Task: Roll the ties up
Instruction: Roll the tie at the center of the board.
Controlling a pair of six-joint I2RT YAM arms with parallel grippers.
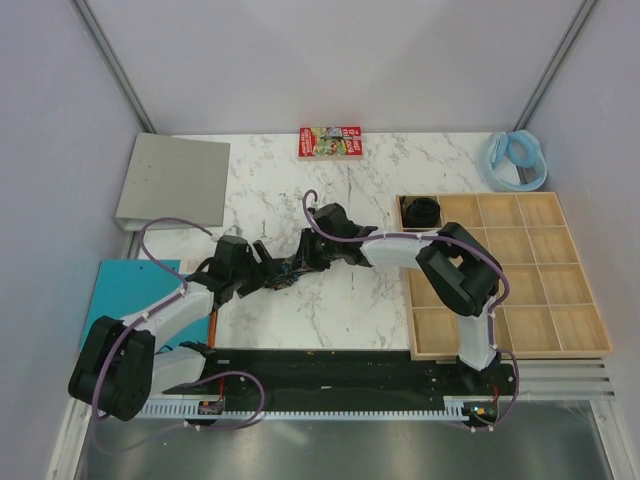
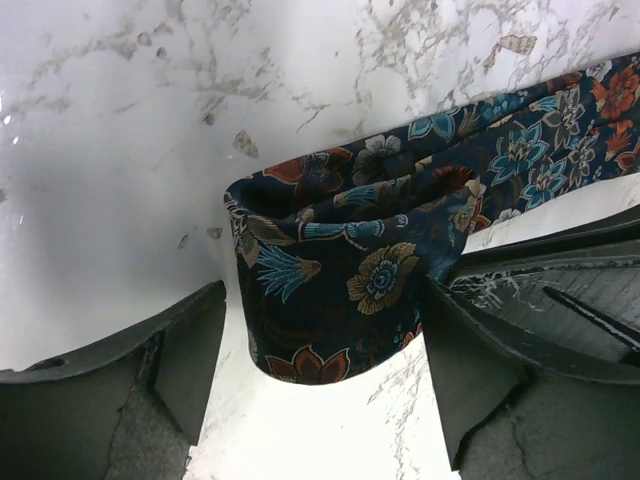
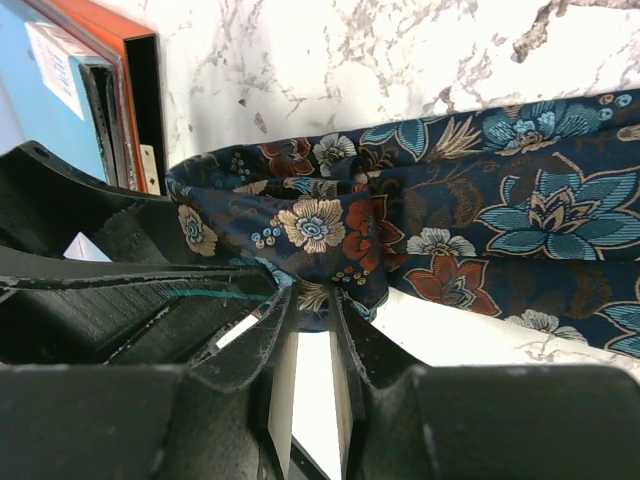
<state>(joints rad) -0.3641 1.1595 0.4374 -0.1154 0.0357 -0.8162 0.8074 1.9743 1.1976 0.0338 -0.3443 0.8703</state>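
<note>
Only wrist cams clear, L gripper (image 2: pixel 322 300) spread round folded tie (image 2: pixel 350 240), R gripper (image 3: pixel 312 300) pinching it.

Matt printed-cloth tie (image 2: pixel 340 260) (glossy marble table (image 2: pixel 120 150))

No legible text, lettering on red box (image 1: pixel 329 142) too small, white label (image 3: pixel 50 60) blurred

tie (image 3: pixel 500 230) cut off (R edge), rest unseen
</note>
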